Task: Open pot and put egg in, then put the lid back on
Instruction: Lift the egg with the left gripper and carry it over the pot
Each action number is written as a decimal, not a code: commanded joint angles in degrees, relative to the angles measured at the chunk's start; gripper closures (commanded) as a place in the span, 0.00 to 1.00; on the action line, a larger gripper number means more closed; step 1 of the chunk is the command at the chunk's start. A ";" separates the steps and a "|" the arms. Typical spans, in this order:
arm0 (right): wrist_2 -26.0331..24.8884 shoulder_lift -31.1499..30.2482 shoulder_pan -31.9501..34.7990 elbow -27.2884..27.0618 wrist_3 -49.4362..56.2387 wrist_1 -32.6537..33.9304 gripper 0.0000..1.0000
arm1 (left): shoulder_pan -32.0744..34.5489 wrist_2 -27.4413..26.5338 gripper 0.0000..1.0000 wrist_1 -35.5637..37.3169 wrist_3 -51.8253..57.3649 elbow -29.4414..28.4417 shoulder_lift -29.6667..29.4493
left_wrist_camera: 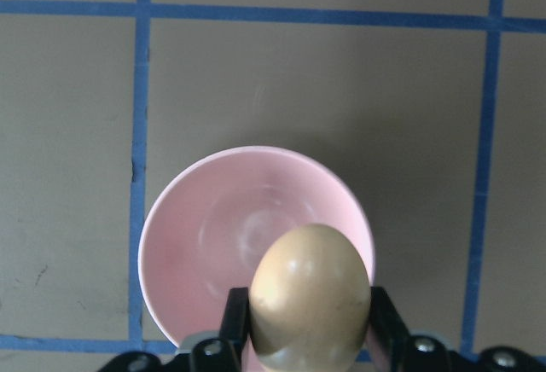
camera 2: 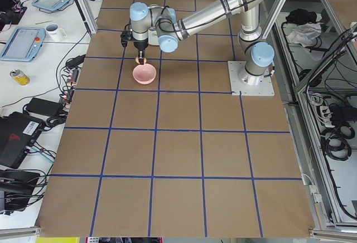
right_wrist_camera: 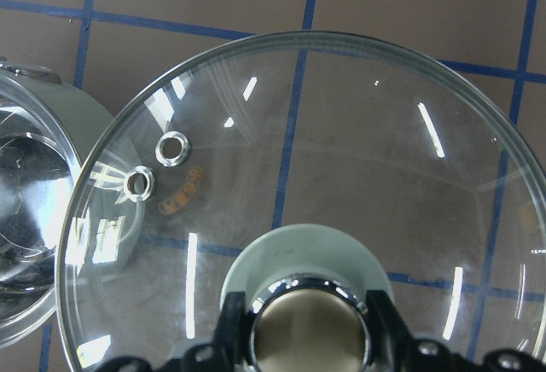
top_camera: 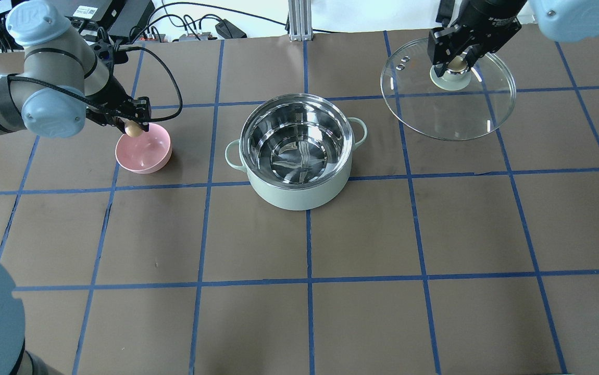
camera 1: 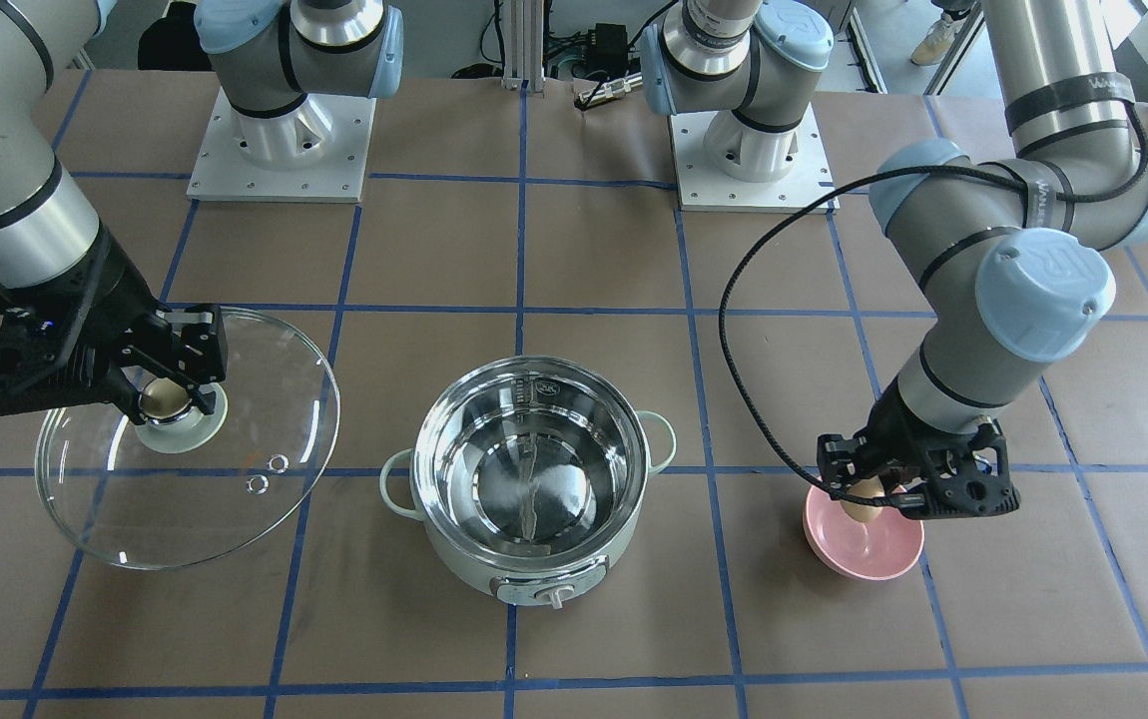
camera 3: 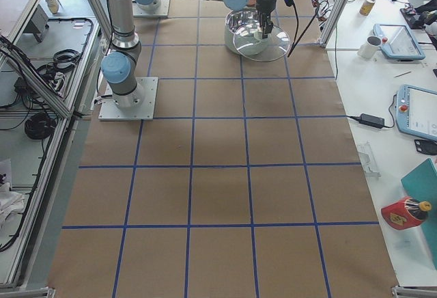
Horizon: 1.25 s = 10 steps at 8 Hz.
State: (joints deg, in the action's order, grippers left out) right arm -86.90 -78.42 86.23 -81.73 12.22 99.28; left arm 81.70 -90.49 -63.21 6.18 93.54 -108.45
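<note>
The left claw [top_camera: 133,124] is clamped on the egg [left_wrist_camera: 310,295], holding it just over the pink bowl [top_camera: 146,159]. The right claw [top_camera: 456,61] is closed on the knob [right_wrist_camera: 309,329] of the lid [top_camera: 450,117], well apart from the pot [top_camera: 299,195], which stands uncovered mid-worktop [top_camera: 362,234] between bowl and lid, its panel [camera 1: 549,591] facing away from the robot

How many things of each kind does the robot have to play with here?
pot: 1
lid: 1
bowl: 1
egg: 1
Total: 4
</note>
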 commanded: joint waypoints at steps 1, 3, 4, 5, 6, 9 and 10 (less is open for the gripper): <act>0.42 0.03 -0.01 -0.01 -3.43 -0.14 1.00 | 12.04 -1.28 0.93 -9.65 -10.97 -5.72 2.11; 0.25 0.11 -0.01 -0.01 -3.43 -0.14 1.00 | 20.83 -0.92 0.94 -9.74 -17.23 -5.91 2.54; -0.02 0.20 -0.01 -0.10 -3.34 -0.14 1.00 | 22.26 2.21 0.94 -9.57 -20.65 -5.82 1.85; 0.07 0.03 -0.01 -0.36 -3.43 -0.22 1.00 | 22.71 5.29 0.94 -8.96 -22.16 -5.91 1.32; -0.19 -0.06 -0.01 -0.80 -3.34 -0.22 1.00 | 23.15 6.19 0.94 -8.95 -22.79 -5.82 0.45; 0.42 -0.24 -0.01 -1.24 -3.43 -0.05 1.00 | 24.82 5.50 0.93 -2.47 -26.12 -5.82 -4.56; 0.33 -0.24 -0.01 -1.24 -3.43 -0.05 1.00 | 25.35 5.41 0.93 -1.84 -26.39 -5.82 -5.44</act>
State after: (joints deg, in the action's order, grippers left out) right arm -86.64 -78.63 86.22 -82.90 8.79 99.21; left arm 105.78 -84.90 -67.65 -18.82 87.69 -111.64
